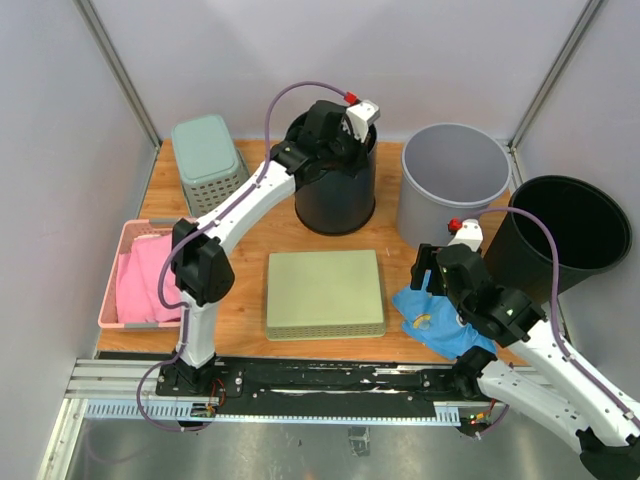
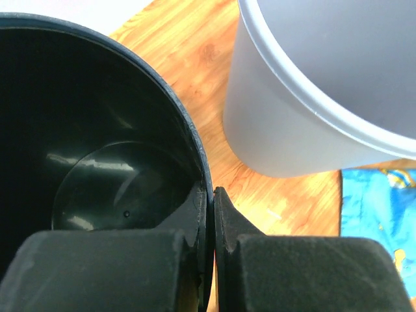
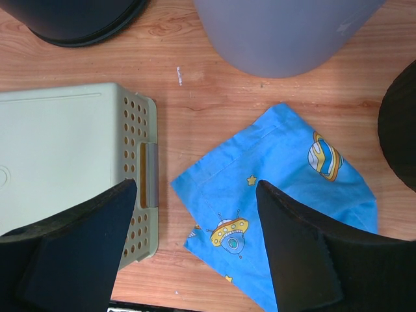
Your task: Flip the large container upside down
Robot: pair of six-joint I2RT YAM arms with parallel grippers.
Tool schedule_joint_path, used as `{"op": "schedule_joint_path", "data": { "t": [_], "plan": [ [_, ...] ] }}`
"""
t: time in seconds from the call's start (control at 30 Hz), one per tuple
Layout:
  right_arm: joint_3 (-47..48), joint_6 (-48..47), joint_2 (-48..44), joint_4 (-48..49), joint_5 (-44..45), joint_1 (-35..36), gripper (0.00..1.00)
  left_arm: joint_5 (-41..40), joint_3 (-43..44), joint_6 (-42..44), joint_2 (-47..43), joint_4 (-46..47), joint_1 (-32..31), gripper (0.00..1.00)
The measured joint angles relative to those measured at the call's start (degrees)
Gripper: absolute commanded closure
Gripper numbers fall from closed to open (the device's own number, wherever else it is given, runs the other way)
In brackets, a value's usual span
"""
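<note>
Tabletop (image 1: 250, 290); bin rim (image 2: 186, 122) pinch, wrist-view only

from above, the left arm (image 1: 250, 205) hid the mouth of the dark bin (image 1: 335, 205); the right arm (image 1: 500, 310) covered part of the blue cloth (image 1: 432, 322).

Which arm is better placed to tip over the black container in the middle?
Left. The left gripper is shut on the rim of the black container, one finger inside and one outside. The right gripper hangs open above the blue cloth, touching no container.
</note>
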Motion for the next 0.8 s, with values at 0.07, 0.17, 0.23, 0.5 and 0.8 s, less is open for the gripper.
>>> {"op": "schedule_joint_path", "data": {
  "t": [0.07,0.17,0.23,0.5,0.8],
  "plan": [
    [0.0,0.0,0.13,0.02,0.0,0.0,0.24,-0.94,-0.68,-2.45,-1.09,1.09,0.07,1.0],
    [0.0,-0.02,0.31,-0.04,-0.07,0.0,0.24,-1.66,-2.73,-8.17,-4.33,2.91,0.61,1.0],
    [0.0,0.0,0.24,-0.22,-0.07,0.0,0.24,-1.25,-4.94,-12.31,-6.82,4.7,1.4,1.0],
    [0.0,0.07,-2.6,-1.57,-0.07,0.0,0.24,10.67,-18.93,-33.11,-13.51,22.6,12.52,1.0],
    [0.0,0.48,-3.56,-3.37,-0.09,0.0,0.24,17.53,-34.93,-49.72,-16.79,46.51,23.45,1.0]
  ]
}}
